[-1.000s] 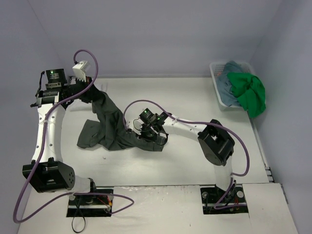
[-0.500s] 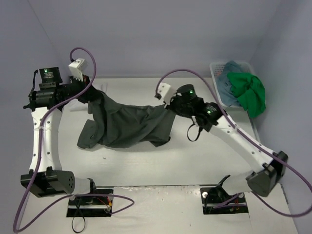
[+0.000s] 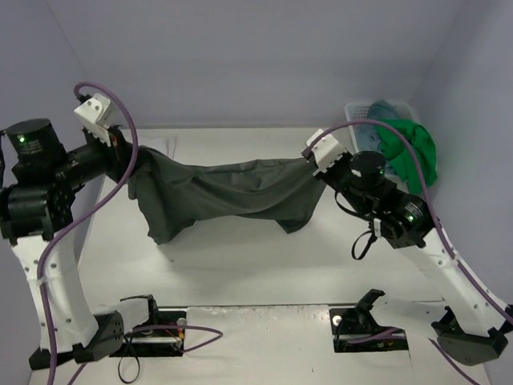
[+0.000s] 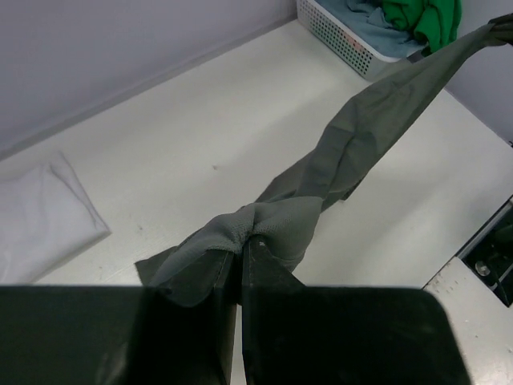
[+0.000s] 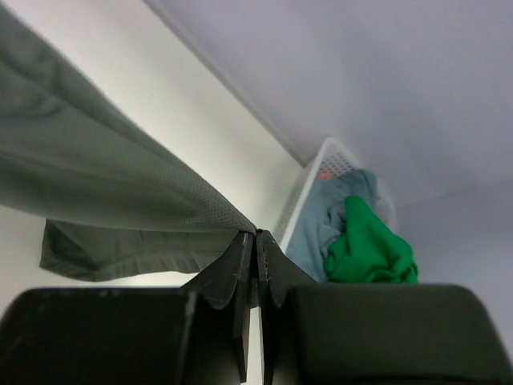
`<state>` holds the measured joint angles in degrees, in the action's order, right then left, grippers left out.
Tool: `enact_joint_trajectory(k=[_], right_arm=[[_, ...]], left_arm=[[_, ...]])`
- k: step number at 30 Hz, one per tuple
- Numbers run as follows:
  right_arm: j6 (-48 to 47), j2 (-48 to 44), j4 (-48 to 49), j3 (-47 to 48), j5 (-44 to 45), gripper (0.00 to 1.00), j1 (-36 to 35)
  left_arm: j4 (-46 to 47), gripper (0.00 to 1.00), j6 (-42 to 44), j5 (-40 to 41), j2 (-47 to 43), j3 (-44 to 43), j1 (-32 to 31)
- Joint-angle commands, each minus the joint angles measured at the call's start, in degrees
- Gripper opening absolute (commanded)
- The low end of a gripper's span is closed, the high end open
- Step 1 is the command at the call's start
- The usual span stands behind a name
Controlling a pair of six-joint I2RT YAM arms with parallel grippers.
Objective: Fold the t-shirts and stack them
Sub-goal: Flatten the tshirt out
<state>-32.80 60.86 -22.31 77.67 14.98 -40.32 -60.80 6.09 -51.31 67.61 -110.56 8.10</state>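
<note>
My left tool [image 4: 240,239] is clenched on one end of the dark grey-green shirt [image 3: 232,188]. My right tool [image 5: 256,234] pinches the other end, so the shirt hangs stretched between them, over the table [image 3: 256,257]. The green shirt [image 3: 413,152] and the blue shirt [image 3: 375,140] lie in the basket [image 3: 353,128] — the white shirt [image 4: 40,216] lies flat on the table.

The dark grey-green shirt [image 3: 224,192] hangs like a curtain across mid-table [image 3: 240,273], strung between the left gripper [image 4: 240,245] and right gripper [image 5: 256,234], barring the way from near to far. In front of it the tabletop lies open. Far left lies a folded white shirt [image 4: 40,216], and far right stands the basket [image 4: 341,44], heaped with cloth.
</note>
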Motion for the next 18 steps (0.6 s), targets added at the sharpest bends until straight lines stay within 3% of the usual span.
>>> enact_joint_trajectory(k=[1,13,18], right_arm=[[-0.07,-3.46,2.27,3.27,3.99,0.0,1.38],[1.15,-8.12,2.01,12.5,2.51,0.0,5.68],[1.68,-10.06,2.0,14.35,1.36,0.0,5.95]], left_arm=[[-0.64,0.0,1.99,1.47,-3.36,-3.95,0.25],[0.76,0.0,7.18,6.75,-12.15,-3.87,0.25],[7.34,0.0,3.07,10.43,-16.63,-5.19,0.25]])
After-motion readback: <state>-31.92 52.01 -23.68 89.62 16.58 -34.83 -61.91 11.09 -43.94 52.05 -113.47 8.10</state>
